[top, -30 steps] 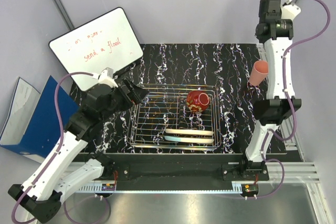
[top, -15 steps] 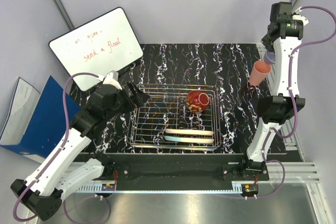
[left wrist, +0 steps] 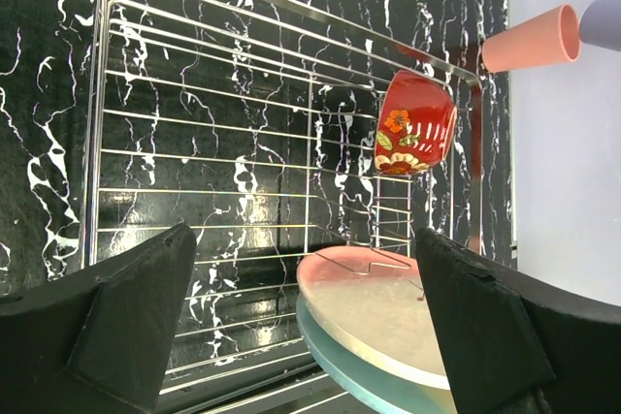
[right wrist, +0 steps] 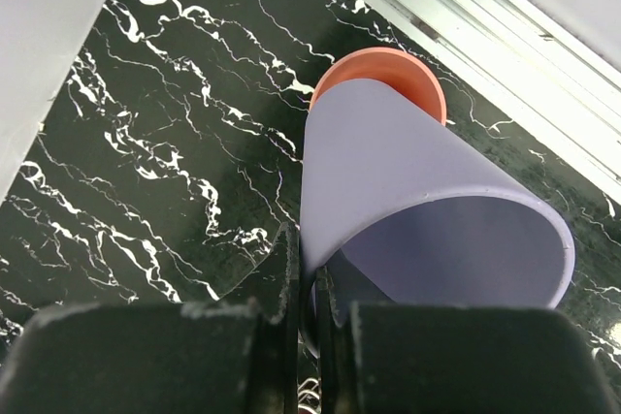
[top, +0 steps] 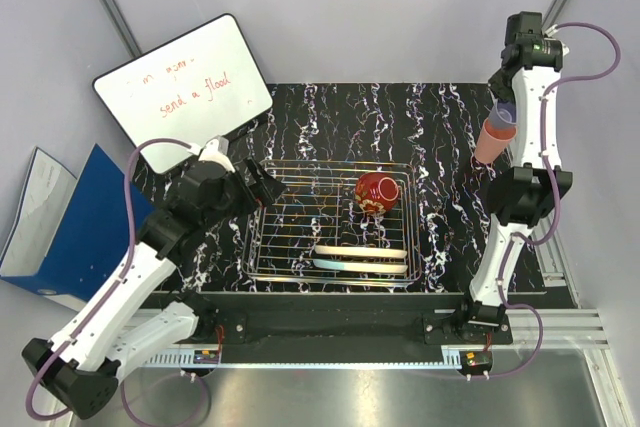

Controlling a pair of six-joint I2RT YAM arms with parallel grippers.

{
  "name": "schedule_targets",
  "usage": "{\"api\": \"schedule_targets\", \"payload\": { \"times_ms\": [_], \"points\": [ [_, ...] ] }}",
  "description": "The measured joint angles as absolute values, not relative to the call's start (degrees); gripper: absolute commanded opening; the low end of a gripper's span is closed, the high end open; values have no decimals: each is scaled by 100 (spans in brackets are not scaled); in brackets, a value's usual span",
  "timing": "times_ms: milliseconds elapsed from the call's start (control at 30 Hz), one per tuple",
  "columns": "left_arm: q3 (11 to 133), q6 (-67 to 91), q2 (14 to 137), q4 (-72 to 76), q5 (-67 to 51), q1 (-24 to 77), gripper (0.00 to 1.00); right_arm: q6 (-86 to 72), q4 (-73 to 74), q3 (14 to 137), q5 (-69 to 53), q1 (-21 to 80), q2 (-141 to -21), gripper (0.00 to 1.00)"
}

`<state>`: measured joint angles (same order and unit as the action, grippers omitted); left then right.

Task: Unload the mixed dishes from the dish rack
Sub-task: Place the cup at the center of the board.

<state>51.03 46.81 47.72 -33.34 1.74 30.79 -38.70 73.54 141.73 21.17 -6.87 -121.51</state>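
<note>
The wire dish rack (top: pixel 296 219) sits mid-table and also shows in the left wrist view (left wrist: pixel 194 143). In it are the red patterned bowl (top: pixel 376 193) (left wrist: pixel 415 123) and two plates on edge, the pink/cream one (top: pixel 362 251) (left wrist: pixel 388 312) behind the light-blue one (top: pixel 338 265) (left wrist: pixel 340 361). My left gripper (top: pixel 262 185) (left wrist: pixel 306 239) is open and empty at the rack's left side. My right gripper (right wrist: pixel 312 269) is shut on the rim of the lavender cup (right wrist: pixel 408 172) (top: pixel 507 112). It holds the cup mouth-up right over the salmon-pink cup (right wrist: pixel 378 65) (top: pixel 492 142) at the table's right edge. I cannot tell if the cups touch.
A whiteboard (top: pixel 185 87) with red writing leans at the back left. A blue folder (top: pixel 70 222) lies off the table's left edge. A pale rail (right wrist: pixel 505 36) and the wall run just beyond the cups on the right.
My right arm has brought the lavender cup down over the salmon-pink cup. My left gripper has come down a little.
</note>
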Motion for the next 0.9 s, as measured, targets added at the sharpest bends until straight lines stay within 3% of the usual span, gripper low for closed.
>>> {"api": "schedule_targets", "payload": {
  "times_ms": [700, 767, 800, 900],
  "points": [
    [5103, 4630, 5328, -3334, 172, 3079, 99, -3889, 7253, 14125, 2143, -786, -12536, 0],
    [5103, 4630, 5354, -3334, 172, 3076, 99, -3889, 7244, 14014, 2145, -847, -12543, 11],
    [5103, 4630, 5365, -3332, 172, 3079, 99, -3887, 7238, 13976, 2145, -875, -12545, 33],
    [5103, 4630, 5387, -3334, 169, 3076, 99, -3892, 7196, 13946, 2132, -926, -12554, 55]
  ]
}}
